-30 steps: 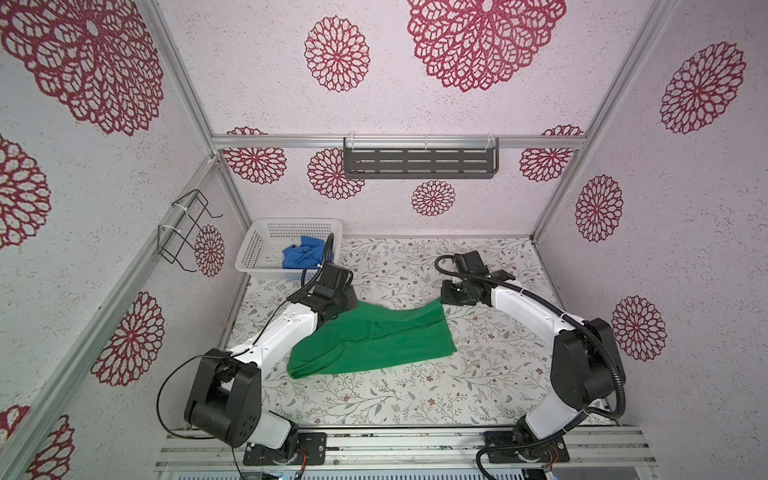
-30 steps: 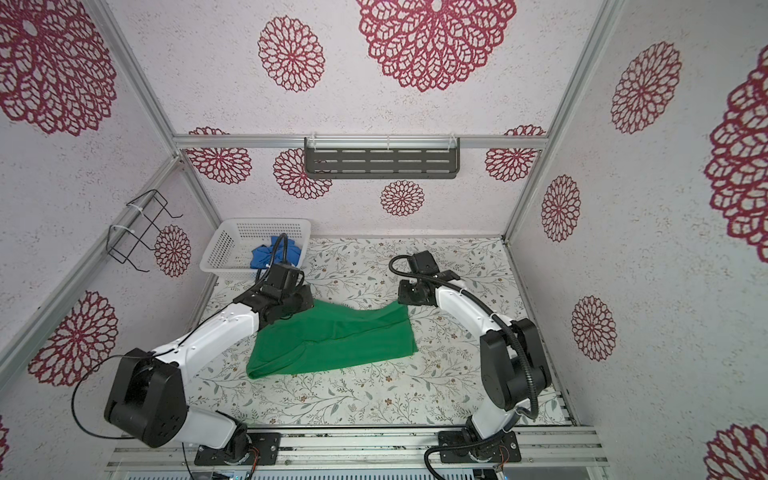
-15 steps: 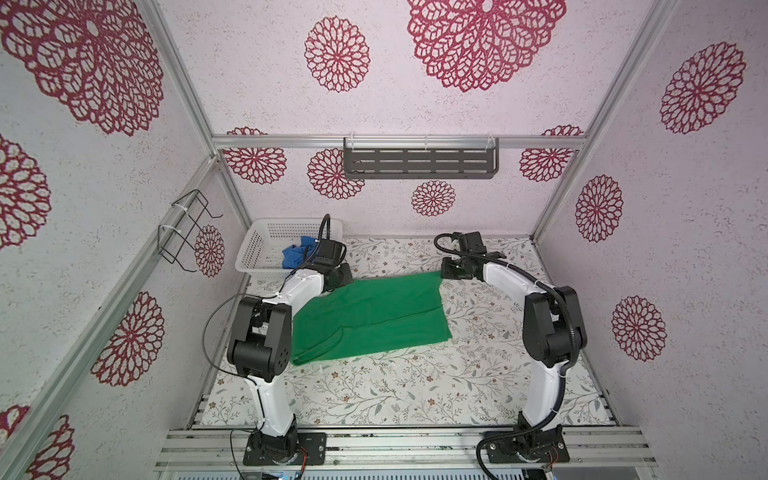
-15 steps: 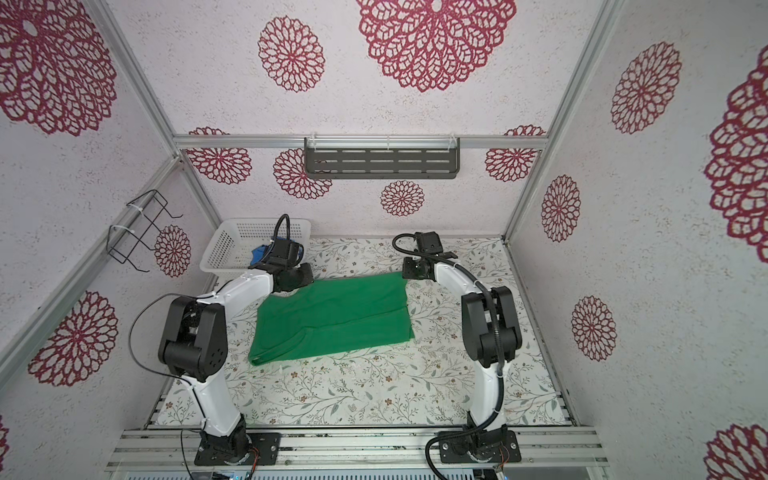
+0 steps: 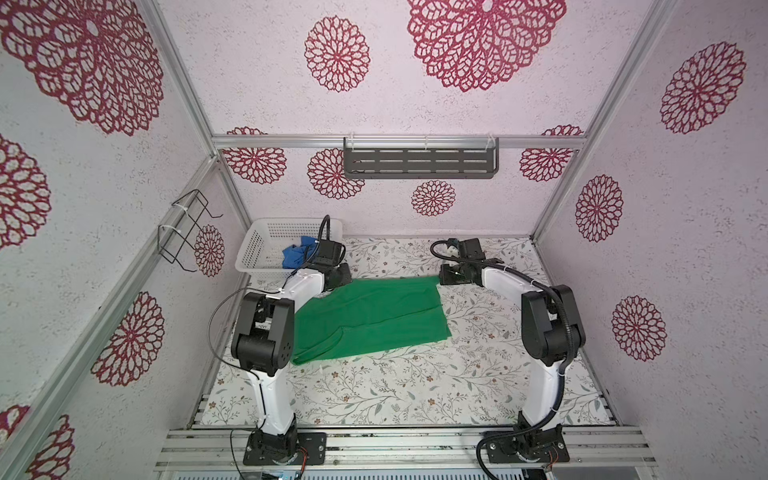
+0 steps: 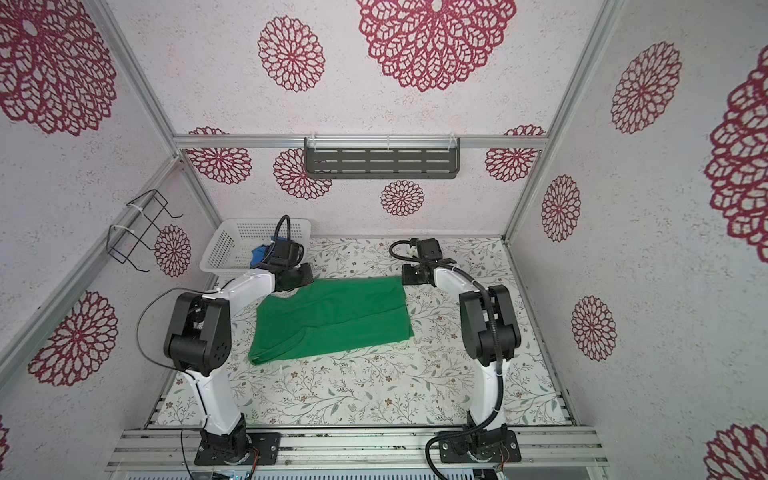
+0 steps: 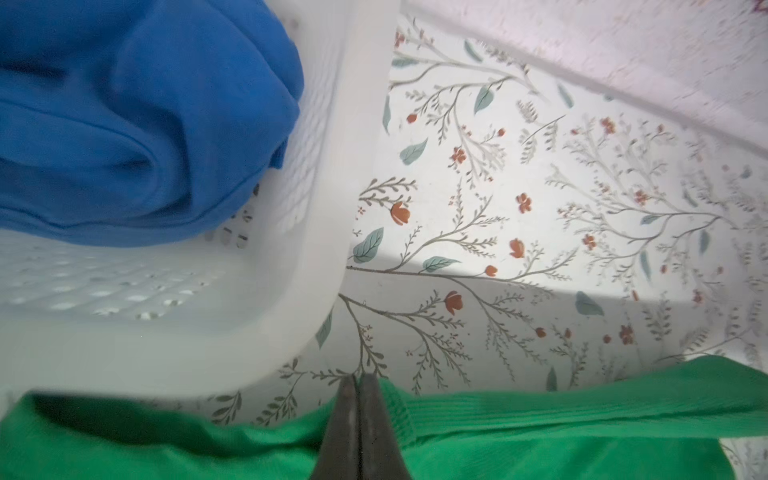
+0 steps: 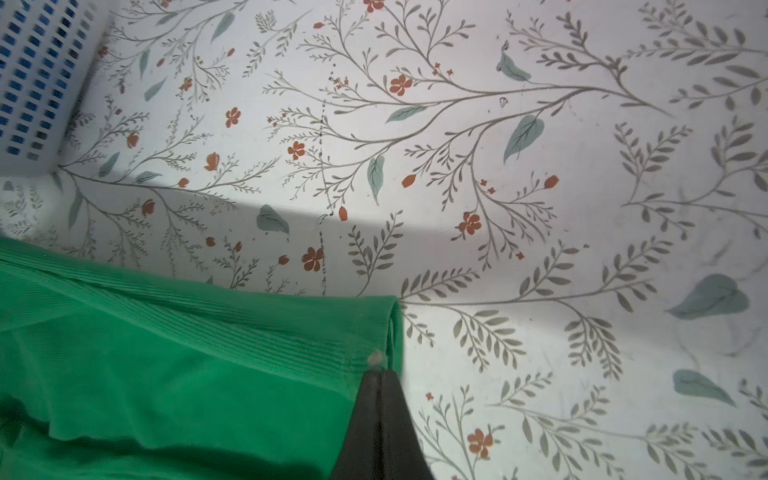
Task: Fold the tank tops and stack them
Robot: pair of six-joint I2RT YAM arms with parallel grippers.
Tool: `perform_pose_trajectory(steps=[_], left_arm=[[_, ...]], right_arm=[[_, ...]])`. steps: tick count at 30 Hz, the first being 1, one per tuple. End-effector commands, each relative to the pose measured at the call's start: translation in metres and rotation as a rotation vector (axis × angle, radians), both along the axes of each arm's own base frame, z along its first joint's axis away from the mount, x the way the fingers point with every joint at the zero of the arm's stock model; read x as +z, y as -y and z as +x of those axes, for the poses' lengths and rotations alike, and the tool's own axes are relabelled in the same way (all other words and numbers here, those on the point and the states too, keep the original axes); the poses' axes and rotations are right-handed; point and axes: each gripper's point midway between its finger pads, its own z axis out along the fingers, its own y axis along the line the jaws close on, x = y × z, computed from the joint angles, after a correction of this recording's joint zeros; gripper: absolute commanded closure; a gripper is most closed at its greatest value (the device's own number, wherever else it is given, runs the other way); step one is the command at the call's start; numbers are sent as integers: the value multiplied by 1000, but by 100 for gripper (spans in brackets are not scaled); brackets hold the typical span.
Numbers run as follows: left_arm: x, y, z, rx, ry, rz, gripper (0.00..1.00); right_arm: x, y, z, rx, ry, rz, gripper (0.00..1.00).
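The green tank top [image 5: 374, 320] [image 6: 332, 320] lies spread on the flowered table in both top views, its far hem stretched between my two grippers. My left gripper [image 5: 345, 277] [image 7: 358, 380] is shut on the hem's left corner, right beside the white basket. My right gripper [image 5: 441, 279] [image 8: 380, 374] is shut on the hem's right corner [image 8: 390, 332]. The blue tank top [image 5: 297, 255] [image 7: 137, 116] lies crumpled inside the basket [image 5: 266, 237] [image 7: 324, 208].
The basket stands in the back left corner against the wall. A grey shelf [image 5: 419, 160] hangs on the back wall and a black wire rack [image 5: 187, 232] on the left wall. Bare flowered tabletop [image 5: 395, 386] shows in front of the green top.
Both grippers have drawn the green top's far edge toward the back wall, and the cloth now lies flatter and wider. The left gripper has arrived beside the basket.
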Motion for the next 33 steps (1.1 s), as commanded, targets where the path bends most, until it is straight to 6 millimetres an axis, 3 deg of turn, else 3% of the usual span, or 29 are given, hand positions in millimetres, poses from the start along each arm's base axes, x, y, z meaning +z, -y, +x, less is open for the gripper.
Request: perform_pose_trajectory(steps=[1,8,13,19,20,21,24,26,30,33], left_arm=[[23,-8,-9,23,93,42,100],[-14,-3,-64,49,29,53,100],[-43,0,-99,92,-11,58,100],[-56,-7,-135,179,-6,71,100],[-57,-8,-140,187,-6,63,96],[-56,-7,-143,189,-4,60,88],[-37,-12,-150,202,29,82,68],[-18,-16,-150,214,63,87,59],[6,-10,-139,195,93,57,57],[0,0,-125,173,60,35,61]], right_arm=[[35,3,-9,47,107,3,100],[21,9,-54,45,86,36,100],[-3,9,-86,35,23,49,100],[-27,16,-113,-22,-37,67,100],[-29,18,-115,-31,-49,61,100],[-28,20,-117,-41,-56,55,99],[-12,28,-117,-84,-53,39,71],[6,30,-115,-113,-35,44,59],[27,17,-108,-129,-1,68,57],[18,3,-100,-129,-32,66,58]])
